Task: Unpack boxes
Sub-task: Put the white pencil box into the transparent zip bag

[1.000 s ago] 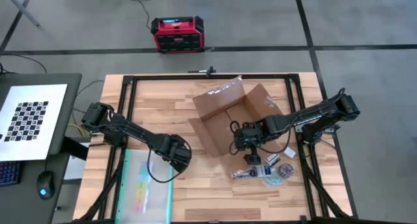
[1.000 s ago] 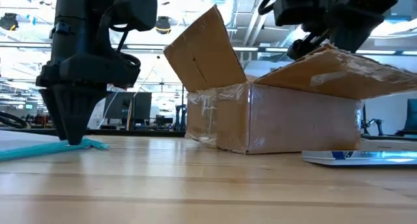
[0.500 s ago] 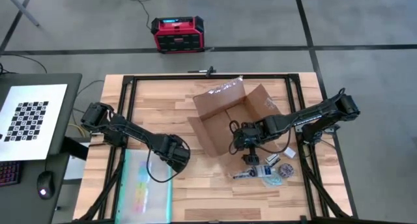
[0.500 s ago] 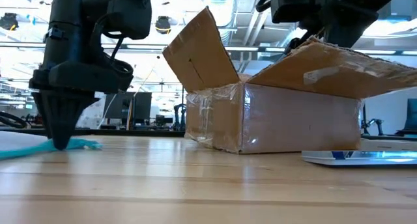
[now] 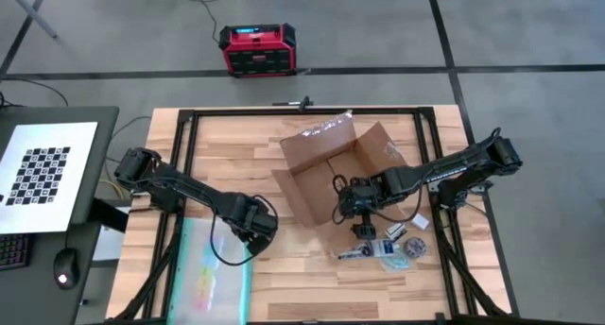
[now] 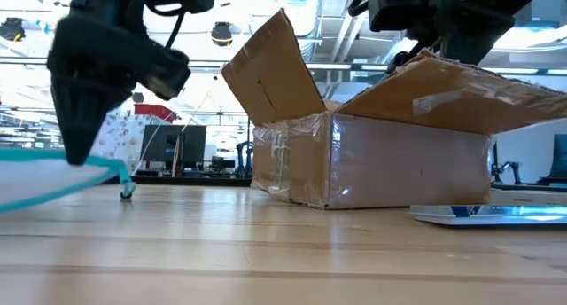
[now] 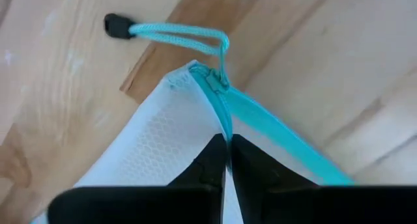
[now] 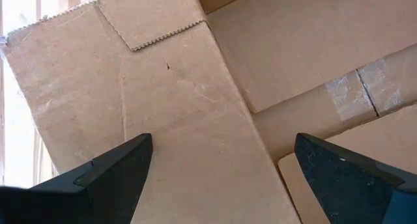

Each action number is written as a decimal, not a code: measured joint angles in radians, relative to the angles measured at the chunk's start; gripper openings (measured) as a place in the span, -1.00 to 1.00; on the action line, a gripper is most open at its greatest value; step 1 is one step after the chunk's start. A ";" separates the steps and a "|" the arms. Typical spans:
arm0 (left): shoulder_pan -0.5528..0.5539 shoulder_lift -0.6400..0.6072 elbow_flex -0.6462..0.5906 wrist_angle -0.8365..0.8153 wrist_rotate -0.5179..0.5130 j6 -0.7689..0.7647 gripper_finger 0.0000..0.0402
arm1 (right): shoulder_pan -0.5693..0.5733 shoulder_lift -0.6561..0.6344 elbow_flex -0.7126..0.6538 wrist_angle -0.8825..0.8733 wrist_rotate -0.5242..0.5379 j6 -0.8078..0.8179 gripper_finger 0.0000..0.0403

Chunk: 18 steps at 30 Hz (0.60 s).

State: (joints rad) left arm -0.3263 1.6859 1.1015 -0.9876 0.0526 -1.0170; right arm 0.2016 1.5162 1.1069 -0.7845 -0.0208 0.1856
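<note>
Lifted now: limp pouch (image 6: 40, 176) (left gripper (image 7: 227, 160) pinching).

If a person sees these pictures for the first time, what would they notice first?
Probably the open cardboard box in the middle of the table, flaps spread, with the right claw open above its near flap. Next, the left claw shut on the teal-edged pouch at the table's near left, lifting its edge.

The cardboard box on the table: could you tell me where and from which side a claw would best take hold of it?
Probably by one of the raised flaps of the cardboard box, coming down from above. All four flaps stand open and thin-edged, so open fingers can straddle one, while the body looks too wide to span. The right claw already hangs open at the near flap. The left claw is shut on the teal-edged pouch.
</note>
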 joint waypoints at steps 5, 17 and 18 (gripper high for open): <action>-0.001 0.000 0.050 -0.119 0.030 0.054 -0.99 | 0.000 0.000 0.000 0.002 0.000 -0.004 0.83; 0.037 0.000 0.117 -0.182 0.003 0.177 -1.00 | 0.008 -0.200 0.008 0.003 -0.005 0.019 0.83; 0.041 0.000 0.117 -0.175 0.003 0.180 -1.00 | 0.009 -0.232 0.008 -0.002 -0.006 0.032 0.83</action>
State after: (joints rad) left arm -0.2852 1.6855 1.2182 -1.1629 0.0551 -0.8370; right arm 0.2108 1.2838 1.1145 -0.7866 -0.0271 0.2175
